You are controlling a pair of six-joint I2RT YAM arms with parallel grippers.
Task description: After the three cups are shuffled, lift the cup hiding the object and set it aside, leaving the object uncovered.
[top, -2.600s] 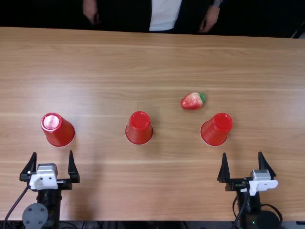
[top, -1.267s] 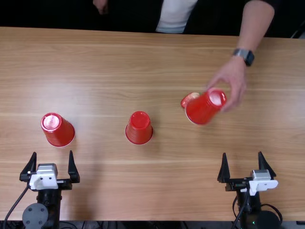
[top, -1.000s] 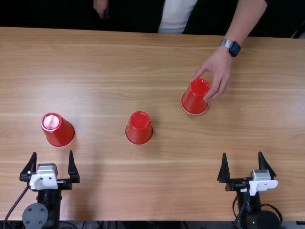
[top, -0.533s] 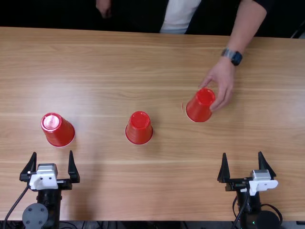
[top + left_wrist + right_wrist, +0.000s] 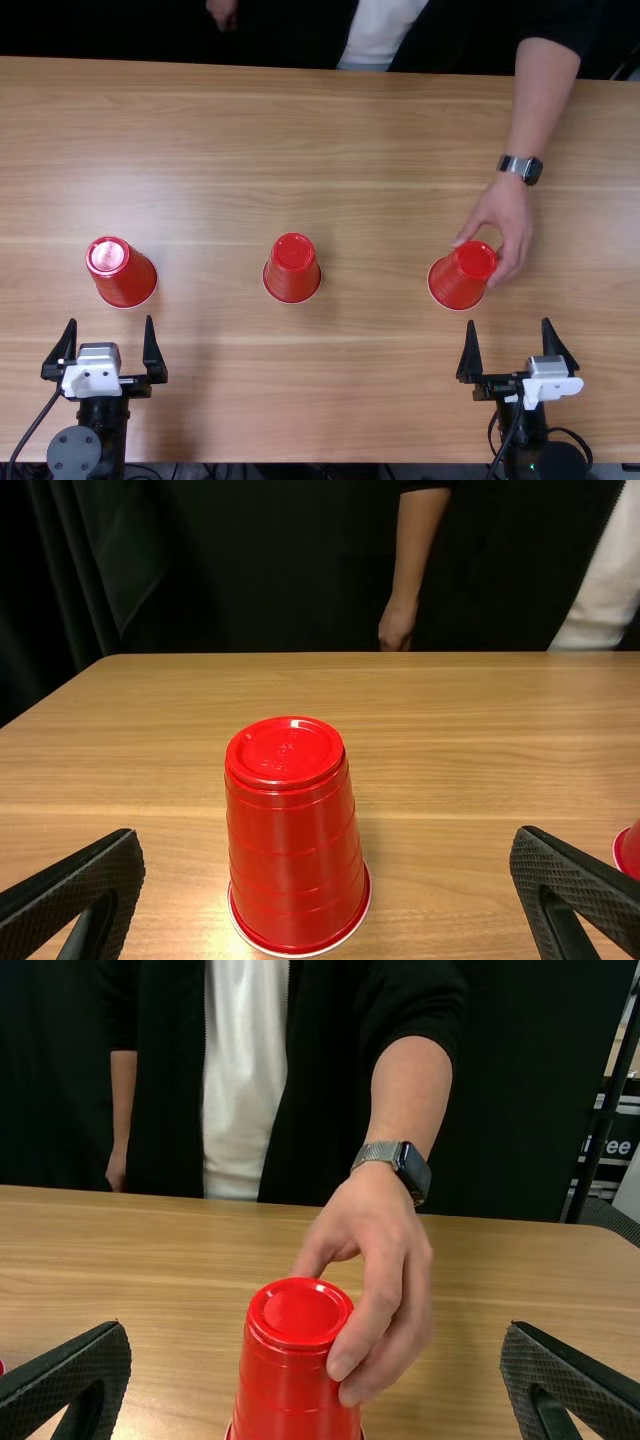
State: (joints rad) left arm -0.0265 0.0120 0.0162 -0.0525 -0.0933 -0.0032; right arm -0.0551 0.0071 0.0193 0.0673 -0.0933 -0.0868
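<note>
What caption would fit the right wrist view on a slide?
A person's hand grips an upside-down red cup on the wooden table.

Light brown wooden table [image 5: 320, 120] with three red plastic cups on it, all upside down in a rough row toward the near edge: left cup [image 5: 120, 271], middle cup [image 5: 292, 267], right cup [image 5: 460, 275]. They're well apart from each other.

Top cam steep down from near edge; low wrist cams face forward, sharing left cup [image 5: 295, 840], right cup [image 5: 280, 1380] w/ it.
</note>
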